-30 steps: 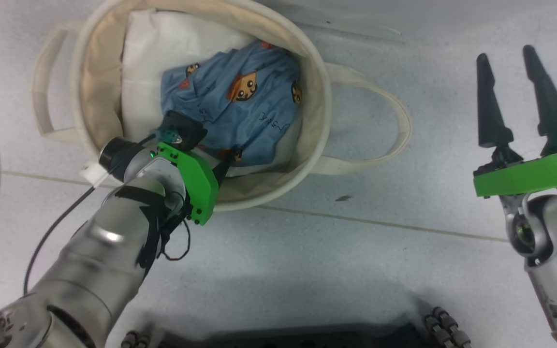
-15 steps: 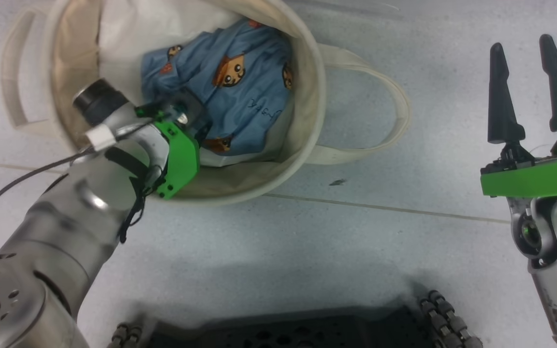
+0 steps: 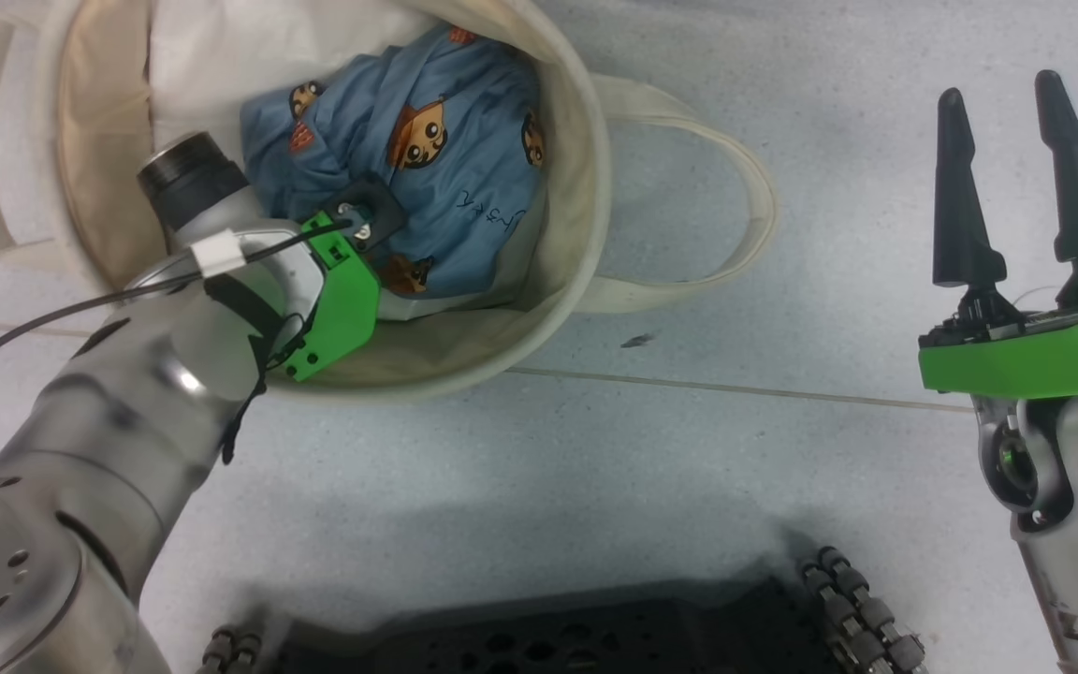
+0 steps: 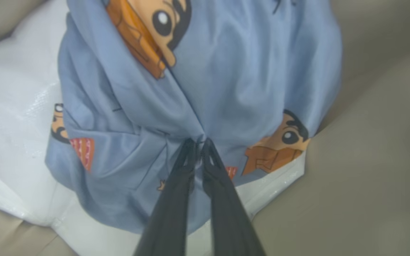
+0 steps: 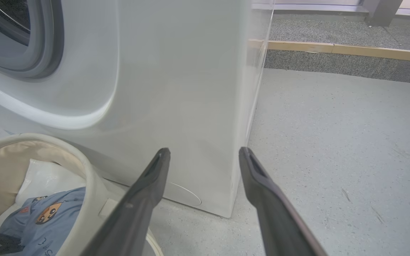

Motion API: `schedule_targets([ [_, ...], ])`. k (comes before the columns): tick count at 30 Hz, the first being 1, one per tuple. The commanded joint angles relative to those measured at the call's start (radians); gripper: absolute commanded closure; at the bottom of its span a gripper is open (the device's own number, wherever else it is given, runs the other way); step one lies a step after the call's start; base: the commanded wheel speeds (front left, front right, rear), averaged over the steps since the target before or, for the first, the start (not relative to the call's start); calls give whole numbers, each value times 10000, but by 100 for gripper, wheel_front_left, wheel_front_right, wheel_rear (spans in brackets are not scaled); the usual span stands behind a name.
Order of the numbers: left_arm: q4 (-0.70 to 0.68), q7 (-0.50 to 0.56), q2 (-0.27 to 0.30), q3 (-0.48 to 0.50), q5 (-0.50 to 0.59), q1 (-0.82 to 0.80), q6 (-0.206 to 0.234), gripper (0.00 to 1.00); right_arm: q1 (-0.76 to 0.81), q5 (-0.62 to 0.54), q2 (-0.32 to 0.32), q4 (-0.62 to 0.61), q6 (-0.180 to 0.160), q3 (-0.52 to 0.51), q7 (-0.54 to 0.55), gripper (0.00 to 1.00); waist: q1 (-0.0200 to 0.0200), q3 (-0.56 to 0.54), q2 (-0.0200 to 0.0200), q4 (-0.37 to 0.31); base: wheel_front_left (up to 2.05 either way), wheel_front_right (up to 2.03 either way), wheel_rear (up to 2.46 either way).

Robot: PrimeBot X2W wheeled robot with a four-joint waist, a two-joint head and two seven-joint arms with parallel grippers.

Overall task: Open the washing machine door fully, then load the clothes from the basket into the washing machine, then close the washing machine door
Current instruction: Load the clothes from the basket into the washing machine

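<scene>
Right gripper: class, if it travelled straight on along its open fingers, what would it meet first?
Probably the white front of the washing machine, near its right edge. The right gripper points at it with nothing between, though depth is hard to judge.

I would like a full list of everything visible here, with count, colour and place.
basket: one, cream, on the floor beside the washing machine
handles: two, cream, either side of the basket
clothes: one bundle, light blue with orange-brown cartoon figures, inside the basket
padding: one, white, under the clothes in the basket
washing machine: one, white, next to the basket
wooden strip: one, light brown, along the floor's far edge
floor: one, pale grey speckled, under everything
left pincer: one, dark, in the basket, shut on the clothes
right pincer: one, dark, open, above bare floor
</scene>
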Motion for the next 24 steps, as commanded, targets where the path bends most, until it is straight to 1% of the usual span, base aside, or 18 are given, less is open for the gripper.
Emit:
schedule_targets([
  [1,-4,-167,279,111,-102,-120,-53,100,635,-98,71,-338,73,78,63,0,0,-27,0,48,0,0,0],
  [7,0,-659,2,169,-560,166,-55,100,611,-60,127,-215,73,101,51,0,0,-394,0,313,0,0,0],
  [14,0,-1285,-135,368,-1211,469,-56,100,425,80,110,110,73,298,10,0,0,-1007,0,531,0,0,0],
  [19,-226,-1824,-239,864,-1932,830,-56,100,421,322,138,540,73,355,-35,0,0,-1699,0,688,0,0,0],
  [21,-423,-1914,-192,1224,-2310,928,-57,100,455,427,153,739,73,379,-48,0,0,-1992,0,733,0,0,0],
  [22,-575,-1933,-153,1337,-2397,982,-57,100,480,482,170,845,73,396,-53,0,0,-2148,0,749,0,0,0],
  [24,-1361,-1943,54,1968,-2606,1006,-26,100,528,595,246,978,73,398,-59,0,0,-2434,0,783,0,0,0],
])
